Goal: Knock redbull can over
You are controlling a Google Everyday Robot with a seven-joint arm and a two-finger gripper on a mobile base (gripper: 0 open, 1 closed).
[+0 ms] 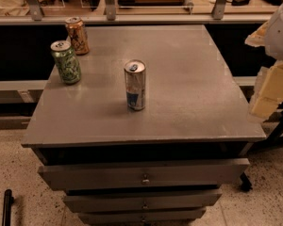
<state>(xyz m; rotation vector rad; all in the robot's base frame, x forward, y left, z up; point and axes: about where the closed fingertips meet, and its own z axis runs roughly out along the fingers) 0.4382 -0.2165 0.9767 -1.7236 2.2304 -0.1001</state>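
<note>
Approach step, not begun: redbull can (135, 85) stands upright mid counter (193, 102), away from all edges; gripper at right edge of view, open/shut can't tell; next needs sideways push.

Cabinet top (193, 79): redbull can (135, 85), two cans (66, 61) (77, 35)

So the arm (280, 27) only pokes in at the far right edge of the view. You get a white rounded shell up in the top corner, and the rest of it is cut off by the frame. Right below that is the gripper (269, 91), a pale cream, blocky-looking piece, tilted a bit, sitting around mid-height on the right side. It hangs in the air off to the side. A dark strut runs down behind it toward the lower right; can't tell which part that is.
</note>
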